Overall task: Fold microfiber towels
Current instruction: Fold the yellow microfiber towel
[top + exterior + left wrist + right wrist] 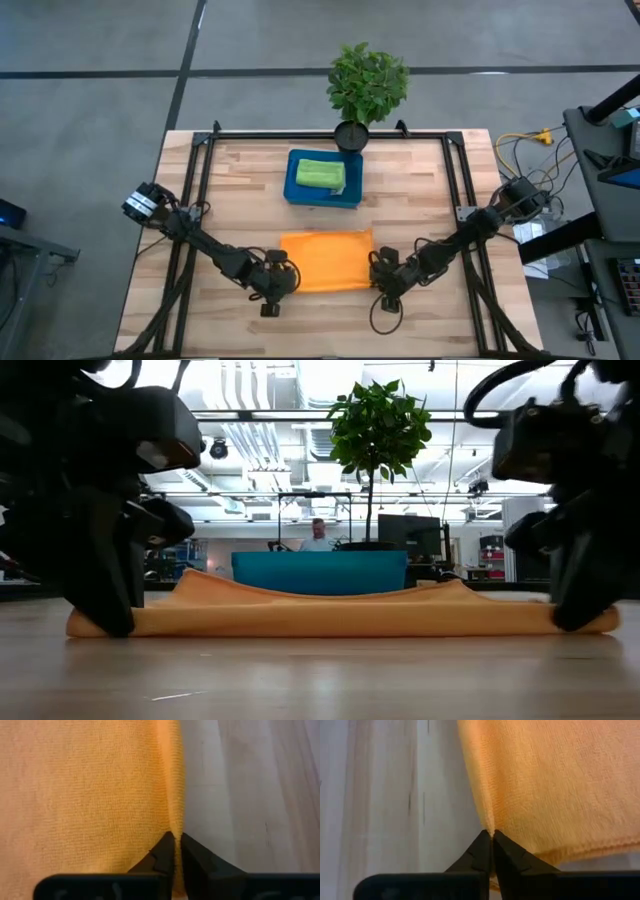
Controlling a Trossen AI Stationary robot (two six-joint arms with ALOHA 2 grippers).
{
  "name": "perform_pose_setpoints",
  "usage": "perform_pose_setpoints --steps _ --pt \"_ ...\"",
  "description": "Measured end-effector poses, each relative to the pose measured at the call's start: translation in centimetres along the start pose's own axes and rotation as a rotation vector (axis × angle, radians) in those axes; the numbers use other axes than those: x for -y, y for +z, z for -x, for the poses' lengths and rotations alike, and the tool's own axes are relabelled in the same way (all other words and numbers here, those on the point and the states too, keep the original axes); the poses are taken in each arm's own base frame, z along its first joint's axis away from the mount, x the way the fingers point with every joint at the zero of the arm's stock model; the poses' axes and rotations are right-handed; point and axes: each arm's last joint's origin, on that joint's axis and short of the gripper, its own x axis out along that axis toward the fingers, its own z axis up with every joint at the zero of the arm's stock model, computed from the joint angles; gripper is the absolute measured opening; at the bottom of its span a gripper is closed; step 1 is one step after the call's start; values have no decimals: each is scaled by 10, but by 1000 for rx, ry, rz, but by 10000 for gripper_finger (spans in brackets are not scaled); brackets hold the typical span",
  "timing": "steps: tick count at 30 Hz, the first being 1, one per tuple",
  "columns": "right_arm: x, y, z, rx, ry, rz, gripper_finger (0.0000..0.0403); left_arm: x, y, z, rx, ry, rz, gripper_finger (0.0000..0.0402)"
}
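An orange microfiber towel (327, 261) lies flat as a rectangle on the wooden table, near the front edge. My left gripper (283, 284) is shut on its near left corner. My right gripper (381, 284) is shut on its near right corner. In the low view the towel (330, 615) stretches between both grippers, its middle sagging a little. A lime green towel (320, 174), folded, rests in the blue tray (296, 190) farther back. My left gripper pinches the orange towel's left side edge (174, 827) between its two fingertips, close to the near corner. The fingers slant down from the near left. The edge rises into a small ridge at the tips, and the rest lies on the table. My right gripper pinches the towel's right side edge (490, 826) between its two fingertips, just beside the near right corner. The fingers slant down from the near right. The cloth puckers at the tips, and the towel's body lies on the table.
A potted plant (366, 85) stands at the table's far edge behind the tray. Black frame rails (200, 170) run along the table's left, right and far sides. A person (318, 536) sits in the room beyond. Bare wood (240, 200) lies left and right of the tray.
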Motion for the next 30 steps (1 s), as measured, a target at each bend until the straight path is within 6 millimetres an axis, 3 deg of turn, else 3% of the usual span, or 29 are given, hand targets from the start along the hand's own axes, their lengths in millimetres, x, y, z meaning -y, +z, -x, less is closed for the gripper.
perform_pose_setpoints --steps 5,10,17,30 --pt "-16 10 15 8 85 7 9 6 8 26 81 -55 -25 2" --pt "-42 26 31 17 227 52 9 14 20 63 175 -251 -94 1" --pt "-41 36 38 -24 81 59 9 0 16 95 260 -55 -84 0" --pt "-13 47 35 -39 -27 -5 9 -12 5 83 235 84 -69 0"
